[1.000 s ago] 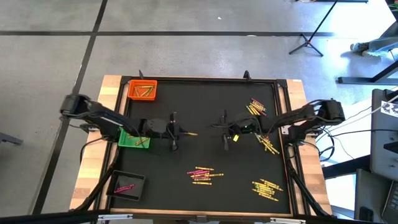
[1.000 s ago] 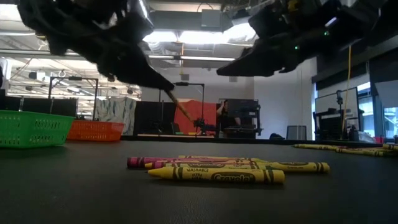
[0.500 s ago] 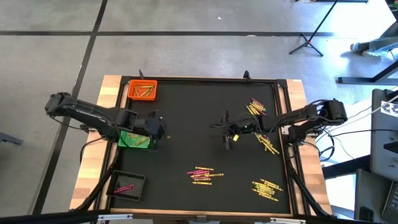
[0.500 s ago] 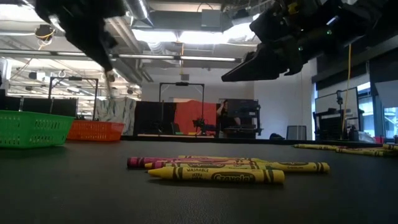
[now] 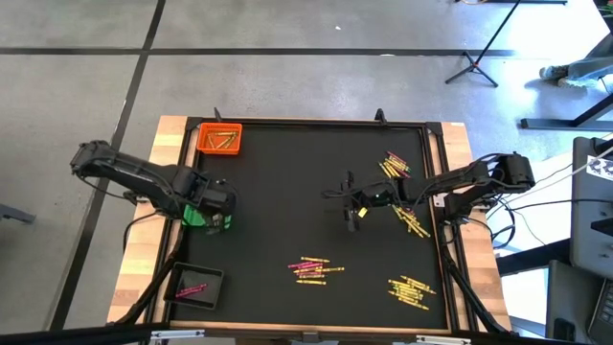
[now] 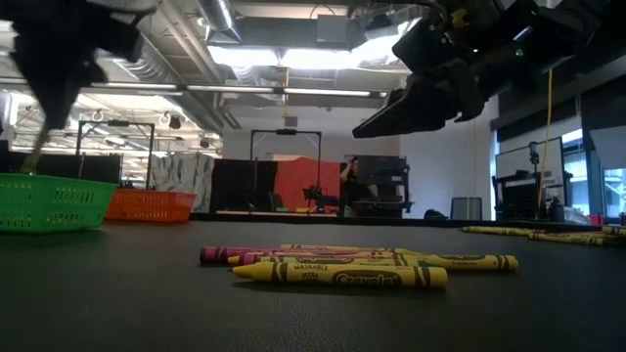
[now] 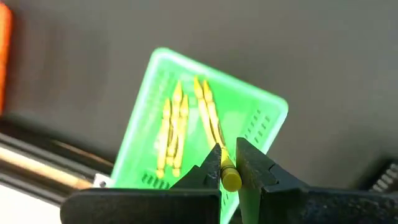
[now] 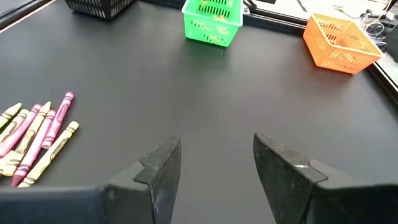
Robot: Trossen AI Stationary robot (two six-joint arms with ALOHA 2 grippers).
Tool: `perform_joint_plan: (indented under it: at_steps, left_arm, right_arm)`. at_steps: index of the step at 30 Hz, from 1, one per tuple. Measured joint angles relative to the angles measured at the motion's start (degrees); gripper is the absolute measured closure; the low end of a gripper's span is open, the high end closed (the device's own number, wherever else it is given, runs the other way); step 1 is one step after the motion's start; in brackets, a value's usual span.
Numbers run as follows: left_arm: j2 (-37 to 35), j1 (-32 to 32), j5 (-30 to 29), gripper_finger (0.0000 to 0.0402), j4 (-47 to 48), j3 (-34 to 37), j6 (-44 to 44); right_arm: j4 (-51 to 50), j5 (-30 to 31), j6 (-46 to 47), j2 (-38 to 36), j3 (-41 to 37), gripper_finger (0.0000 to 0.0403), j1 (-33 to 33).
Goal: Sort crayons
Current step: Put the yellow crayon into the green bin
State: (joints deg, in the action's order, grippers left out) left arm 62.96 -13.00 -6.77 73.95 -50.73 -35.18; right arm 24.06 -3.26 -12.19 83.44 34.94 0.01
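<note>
Black matting (image 5: 287, 192) under scattered crayons (image 5: 311, 269).

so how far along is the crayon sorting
Partly done. Crayons already lie in the orange tray, green tray and black tray. The left gripper holds a yellow crayon over the green tray. The right gripper is open, and four loose piles remain on the mat.
</note>
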Motion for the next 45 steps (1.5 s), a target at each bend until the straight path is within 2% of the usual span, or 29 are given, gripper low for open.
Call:
perform_joint_plan:
  at_steps: [9, 14, 20, 28, 45]
  left_arm:
    - [0.0, -2.4, 4.4, 0.0395, -0.1, 8.0, -5.4]
    - [0.0, -2.8, 5.1, 0.0395, -0.3, 9.9, -9.4]
    - [0.0, -3.0, 6.5, 0.039, -1.0, 11.3, -8.8]
    - [0.0, -1.1, 9.0, 0.038, -2.6, 12.7, -9.3]
    - [0.0, 5.3, 9.3, 0.0379, -3.2, 12.8, -6.3]
  right_arm:
    - [1.9, 0.7, 1.1, 0.0, 0.0, 0.0203, 0.0]
    - [2.7, -1.9, 1.7, 0.0, 0.0, 0.0203, 0.4]
    - [2.9, -1.9, 3.2, 0.0, 0.0, 0.0203, 0.3]
    - [2.4, -1.9, 3.3, 0.1, 0.0, 0.0203, 0.4]
    - [0.4, -0.9, 5.0, 0.1, 0.0, 0.0203, 0.4]
